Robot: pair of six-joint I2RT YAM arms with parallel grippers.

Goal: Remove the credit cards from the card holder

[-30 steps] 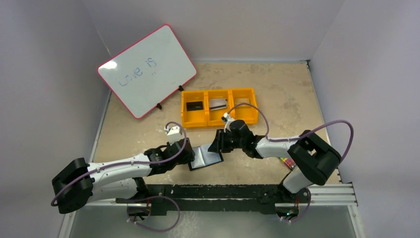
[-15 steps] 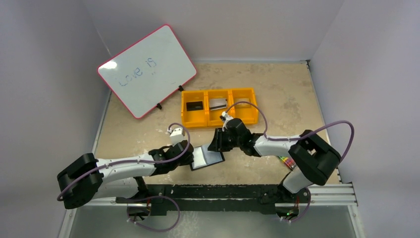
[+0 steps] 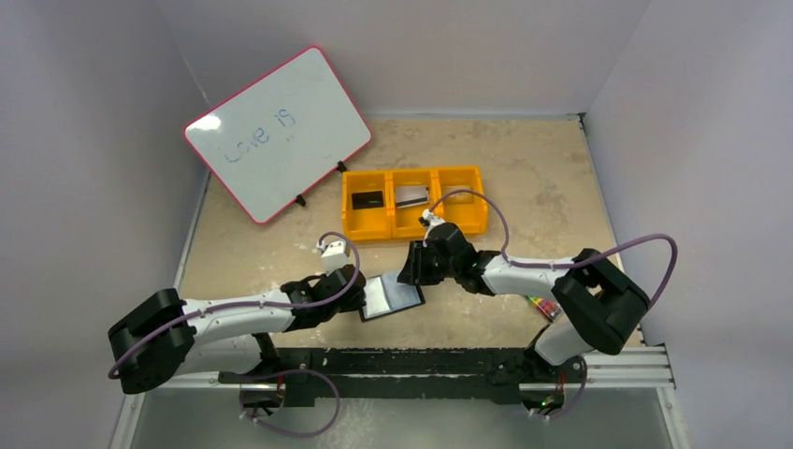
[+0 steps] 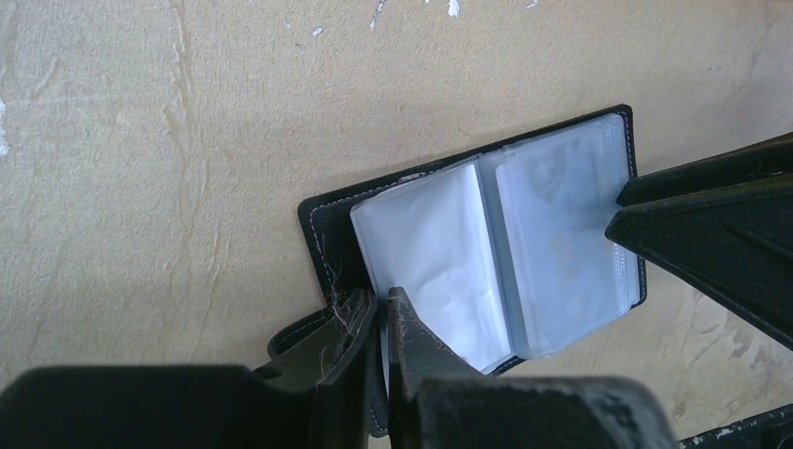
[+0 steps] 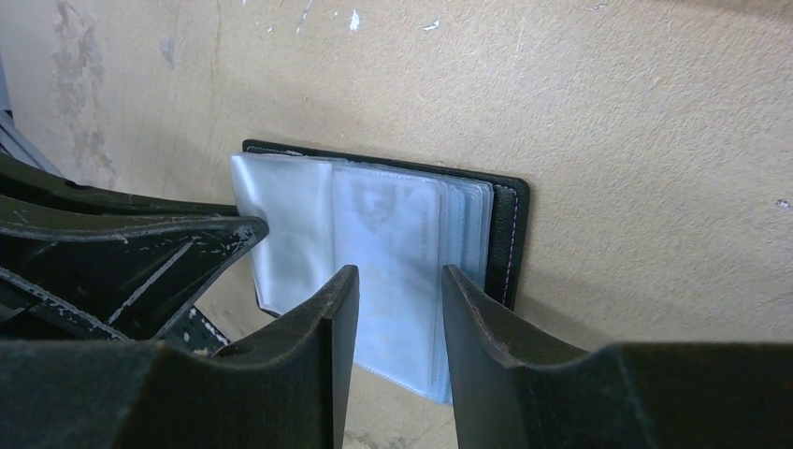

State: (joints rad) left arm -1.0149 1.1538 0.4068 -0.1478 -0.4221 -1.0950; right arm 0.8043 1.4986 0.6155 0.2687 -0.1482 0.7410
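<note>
- step in hand: pulling a further card from the open card holder [image 3: 391,297], which lies flat on the table [image 3: 524,168] near its front edge, between the two grippers.
- two cards are already out by the look of it: a black card [image 3: 367,198] in the left compartment of the orange tray [image 3: 411,234] and a silvery-grey card [image 3: 410,195] in the middle one.
- the left gripper [image 4: 379,323] is clenched at the outer edge of the holder's left-hand page, the fingers almost together; it seems to serve as the anchor.
- the right gripper [image 5: 400,281] is released, its fingers spread and poised over the outer edge of the right-hand page, one to each side of it, not yet pinching anything.
- the next move calls for the right fingers to close on the card's edge alone, not on the whole stack of plastic sleeves [image 5: 281,220], then slide it outward while the left keeps the holder pinned; i judge the slick film likely to come along with it.
- look of the holder: black stitched cover, book-fold, spread open; cloudy grey-clear pages. the left page looks empty; the right shows a faint emblem, probably a pale card [image 4: 561,224] inside.
</note>
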